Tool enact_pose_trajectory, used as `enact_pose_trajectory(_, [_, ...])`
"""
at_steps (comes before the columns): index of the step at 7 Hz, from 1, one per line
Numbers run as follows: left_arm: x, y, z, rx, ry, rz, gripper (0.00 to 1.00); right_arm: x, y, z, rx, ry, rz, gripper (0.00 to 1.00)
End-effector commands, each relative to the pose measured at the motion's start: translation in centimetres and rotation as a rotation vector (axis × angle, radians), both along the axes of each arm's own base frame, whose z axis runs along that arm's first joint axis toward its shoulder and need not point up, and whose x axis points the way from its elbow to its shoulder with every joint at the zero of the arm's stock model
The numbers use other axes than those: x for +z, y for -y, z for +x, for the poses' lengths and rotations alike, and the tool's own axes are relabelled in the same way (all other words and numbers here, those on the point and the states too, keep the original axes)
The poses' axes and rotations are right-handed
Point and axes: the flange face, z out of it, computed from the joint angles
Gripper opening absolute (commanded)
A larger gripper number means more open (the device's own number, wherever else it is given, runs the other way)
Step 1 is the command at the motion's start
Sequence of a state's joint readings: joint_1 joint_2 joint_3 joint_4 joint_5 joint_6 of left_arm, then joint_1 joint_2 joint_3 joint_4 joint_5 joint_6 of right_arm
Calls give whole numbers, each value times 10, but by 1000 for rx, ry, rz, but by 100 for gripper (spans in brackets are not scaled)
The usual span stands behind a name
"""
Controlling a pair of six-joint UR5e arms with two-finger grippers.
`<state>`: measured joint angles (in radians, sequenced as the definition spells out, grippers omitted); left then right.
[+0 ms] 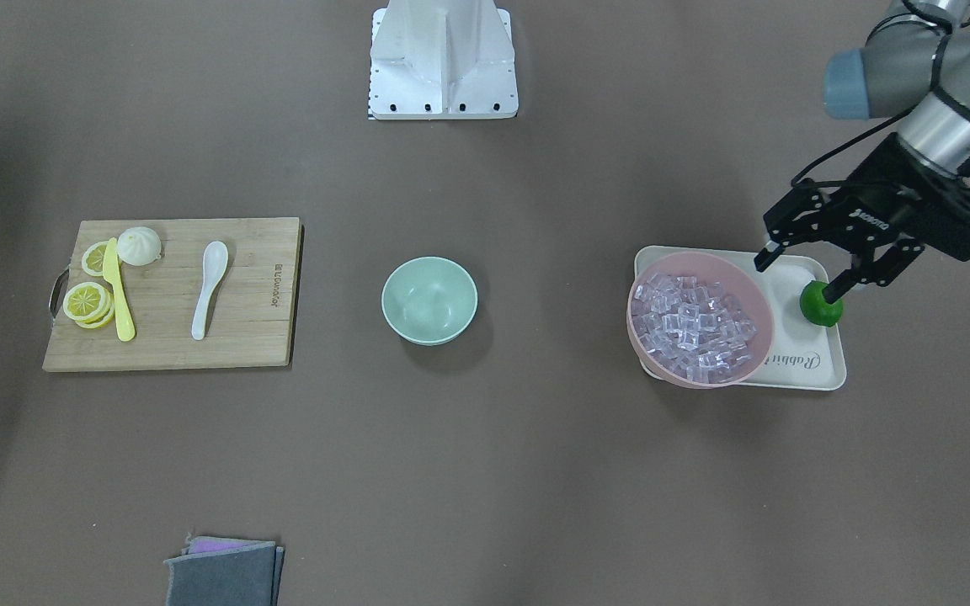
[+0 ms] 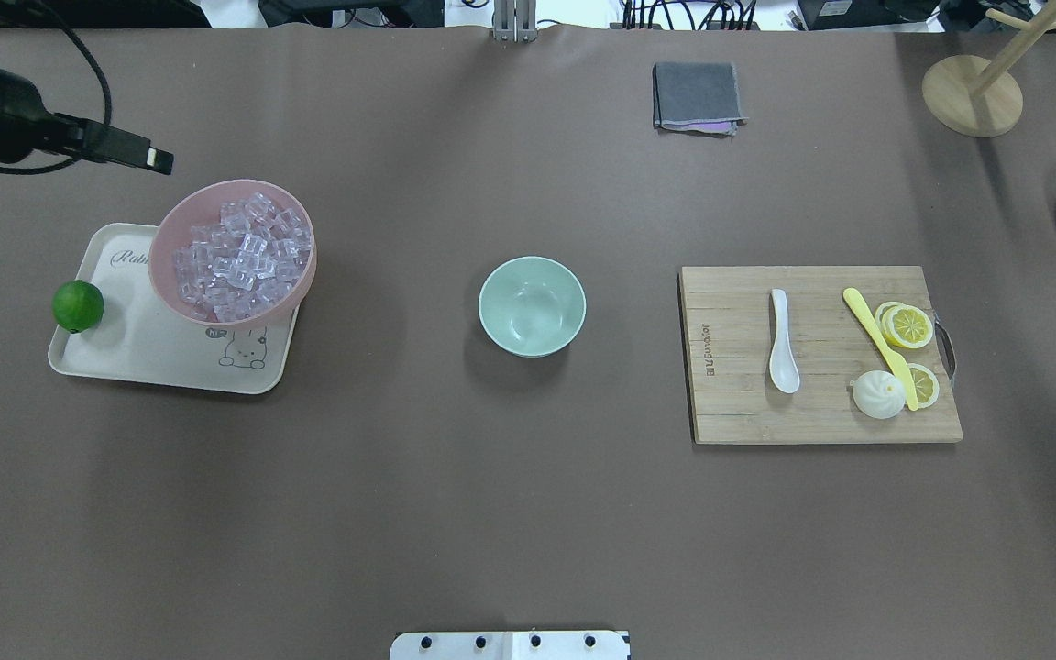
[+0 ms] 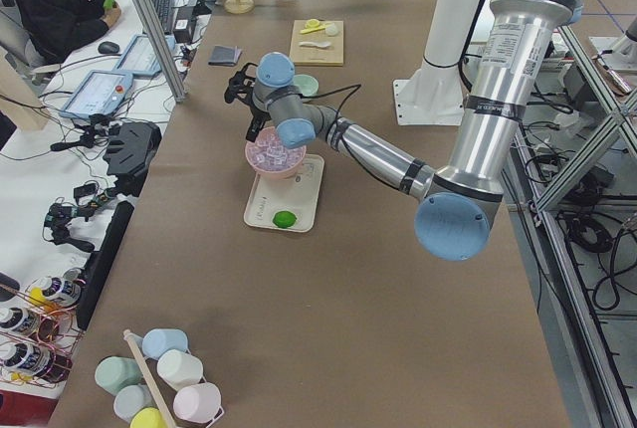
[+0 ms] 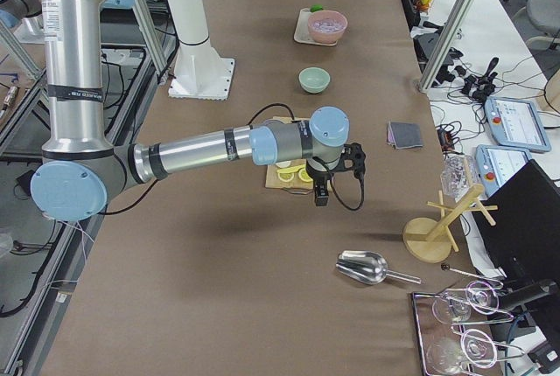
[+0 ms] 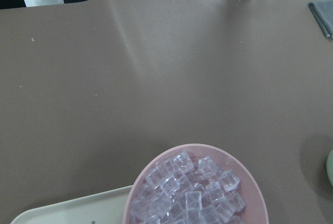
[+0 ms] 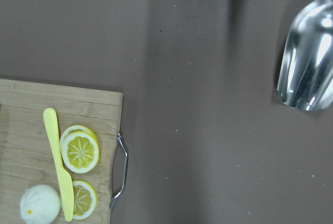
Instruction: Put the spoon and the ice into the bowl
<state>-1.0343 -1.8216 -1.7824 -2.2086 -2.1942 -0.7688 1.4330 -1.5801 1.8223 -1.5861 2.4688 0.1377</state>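
**Cloth (image 1: 224,574) up front, bowl (image 1: 429,300) at the middle of the tabletop (image 1: 535,471)**

The spoon (image 1: 209,289) lies on the cutting board (image 1: 165,337). Ice (image 1: 691,326) fills the pink bowl (image 1: 698,255) on the tray (image 1: 805,337). The left gripper (image 1: 796,278) hangs wide open near it. The right gripper (image 4: 320,194) is wide open too.

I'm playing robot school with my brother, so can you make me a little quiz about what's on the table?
1. True or false: the mint-green bowl has nothing in it.
2. What does the white spoon lie on? A) the tray B) the wooden cutting board C) the grey cloth
3. Fill in the gap: the ice cubes are piled in the ___ bowl.
Key: 1 true; 2 B; 3 pink, because they fill the pink bowl.
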Motion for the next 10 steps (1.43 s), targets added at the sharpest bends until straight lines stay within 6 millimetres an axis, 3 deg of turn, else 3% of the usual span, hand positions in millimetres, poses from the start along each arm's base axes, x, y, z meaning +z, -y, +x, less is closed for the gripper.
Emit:
enact_pose_trajectory(1, [2, -19, 71, 6, 41, 39, 98, -13, 4, -12, -3, 23, 81, 100])
enact_pose_trajectory(2, [6, -12, 87, 6, 48, 43, 97, -17, 7, -12, 20, 26, 62, 100])
enact_pose_trajectory(5, [30, 4, 100, 12, 85, 9, 95, -40, 18, -30, 86, 45, -23, 100])
enact_pose_trajectory(7, [48, 12, 107, 11, 79, 16, 59, -39, 18, -32, 85, 41, -26, 100])
enact_pose_trajectory(10, [55, 12, 110, 17, 82, 16, 58, -39, 18, -33, 85, 41, -27, 100])
